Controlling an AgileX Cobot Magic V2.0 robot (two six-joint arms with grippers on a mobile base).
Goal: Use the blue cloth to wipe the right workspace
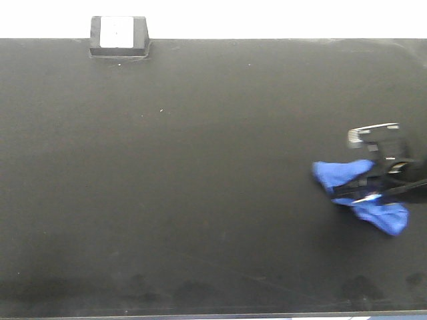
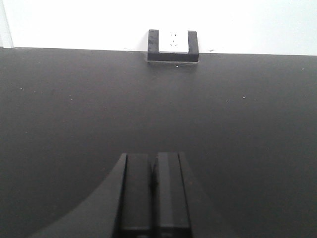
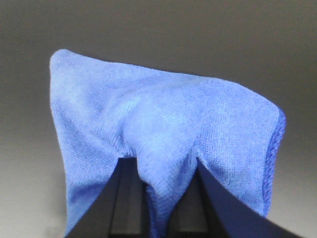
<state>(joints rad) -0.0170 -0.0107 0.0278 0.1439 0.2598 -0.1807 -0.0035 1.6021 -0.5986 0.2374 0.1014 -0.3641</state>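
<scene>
small royal-blue woven fabric cloth (image 1: 360,193): bright blue, fine textured weave | wide flat matte benchtop (image 1: 200,187): plain black | small box at the rear edge (image 1: 119,35): black with white label | wall (image 2: 247,25): white

Matte black benchtop (image 1: 200,173) fills nearly the whole front view. Small black box (image 1: 119,36) with white label sits at its far edge, upper left of frame. Blue cloth (image 1: 363,193) bunched on it, right edge, mid-height.

Benchtop (image 1: 200,173) open; only socket box (image 1: 119,35) at far edge.
</scene>
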